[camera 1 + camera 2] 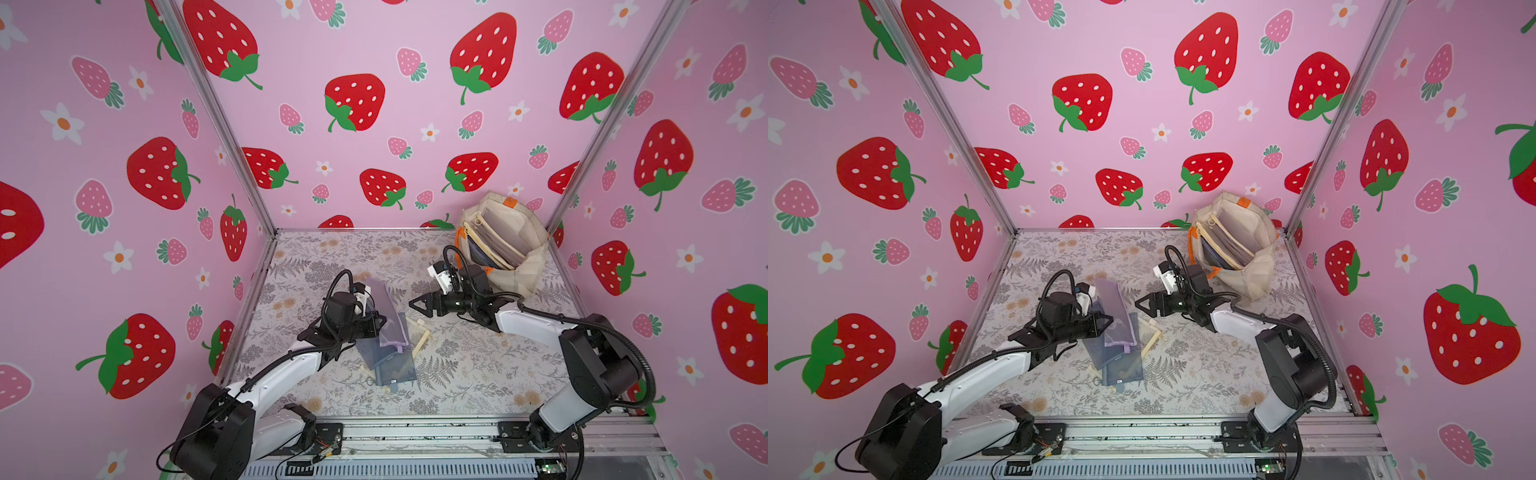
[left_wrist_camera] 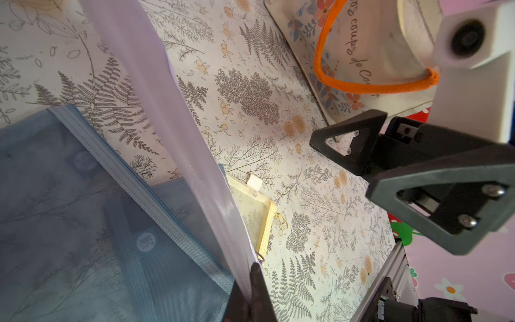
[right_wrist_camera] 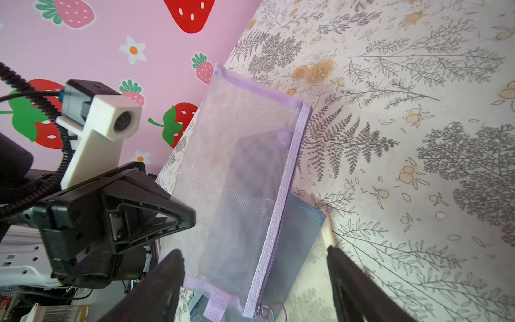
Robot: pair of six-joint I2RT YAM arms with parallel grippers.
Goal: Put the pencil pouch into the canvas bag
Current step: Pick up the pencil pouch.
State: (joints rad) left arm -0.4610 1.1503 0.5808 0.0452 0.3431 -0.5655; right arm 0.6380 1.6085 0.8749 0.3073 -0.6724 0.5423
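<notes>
Floral tabletop (image 1: 478, 365), strawberry-print walls (image 1: 374, 54)

Bag mouth: canvas bag (image 1: 524, 277) open upward; upright pouches (image 1: 496, 226) crowd one side, the rest free.
Route: bare tabletop (image 1: 478, 365) between pouch pile (image 1: 395, 368) and bag, crossed by the right gripper (image 1: 415, 305).
Bounds: walls (image 1: 478, 124) just behind bag.

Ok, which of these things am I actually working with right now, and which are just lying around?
In the job:
- purple mesh pouch, pinched in the shut left gripper
- right gripper, open, facing it
- canvas bag, far corner

Lying about:
- blue mesh pouches and yellow mesh pouch, flat on the table
- pouches inside the bag
</notes>
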